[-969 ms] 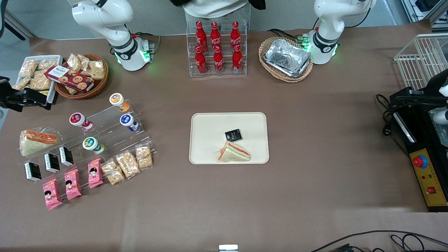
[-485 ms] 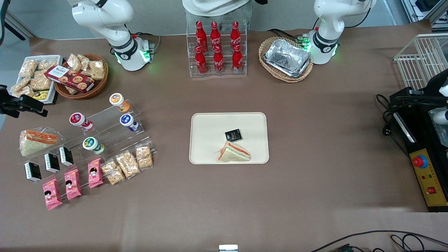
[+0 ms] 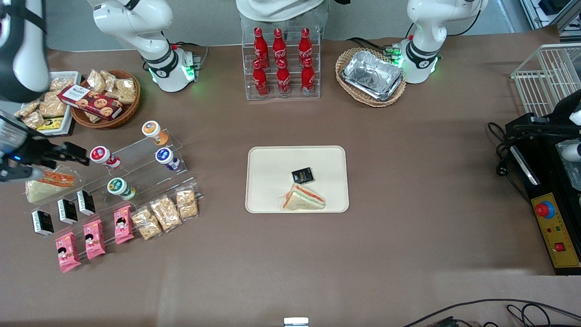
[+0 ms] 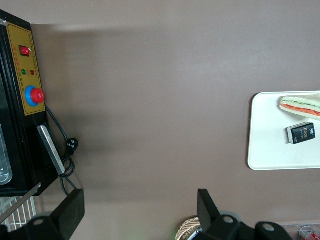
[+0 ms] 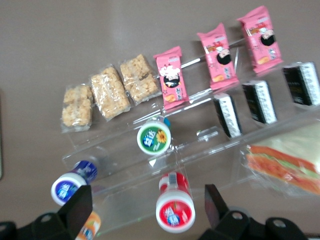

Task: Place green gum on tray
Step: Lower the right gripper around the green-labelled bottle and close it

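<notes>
The gripper (image 3: 75, 154) hangs above the working arm's end of the table, just beside the red-lidded bottle (image 3: 102, 156) on the clear acrylic stepped rack (image 3: 136, 168), and in the right wrist view its 2 fingers (image 5: 77, 210) stand well apart with nothing between them, so it is open and empty. The green gum (image 3: 120, 188) sits on the rack's middle step, nearer the front camera than the red-lidded bottle and the blue-lidded bottle (image 3: 167, 158), and well apart from the cream tray (image 3: 268, 159), which already carries a wrapped sandwich (image 3: 303, 200) and a small black packet (image 3: 303, 175). The step in hand looks like the approach to the grasp. To do it well, the gripper should probably move toward the front camera until it is centred over the green lid (image 5: 154, 138), then descend with the fingers straddling the bottle's body, clear of the red-lidded bottle and the step edge just above it. The bottle appears to lean back on its step, its lid facing up and slightly away from the front camera, so its long axis looks tilted rather than upright; matching the wrist to that tilt would likely give a squarer hold.
</notes>
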You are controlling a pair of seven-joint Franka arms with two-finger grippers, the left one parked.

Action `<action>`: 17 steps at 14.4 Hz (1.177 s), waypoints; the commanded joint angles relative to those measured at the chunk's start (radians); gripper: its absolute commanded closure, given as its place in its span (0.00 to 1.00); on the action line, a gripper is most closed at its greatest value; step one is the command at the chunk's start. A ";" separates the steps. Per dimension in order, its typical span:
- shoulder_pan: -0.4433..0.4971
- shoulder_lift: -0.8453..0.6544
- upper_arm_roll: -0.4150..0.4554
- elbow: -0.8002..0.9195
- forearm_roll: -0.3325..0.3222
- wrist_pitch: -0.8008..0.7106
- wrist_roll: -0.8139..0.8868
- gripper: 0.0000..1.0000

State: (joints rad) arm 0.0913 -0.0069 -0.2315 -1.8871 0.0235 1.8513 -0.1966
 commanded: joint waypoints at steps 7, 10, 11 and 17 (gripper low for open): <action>0.045 0.045 -0.002 -0.360 -0.001 0.440 -0.026 0.00; 0.045 0.070 -0.002 -0.371 -0.001 0.474 -0.026 0.00; 0.045 0.077 -0.002 -0.379 -0.001 0.491 -0.027 0.00; 0.041 0.120 -0.005 -0.377 -0.001 0.546 -0.044 0.01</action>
State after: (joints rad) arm 0.1352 0.1055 -0.2337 -2.2564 0.0236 2.3635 -0.2224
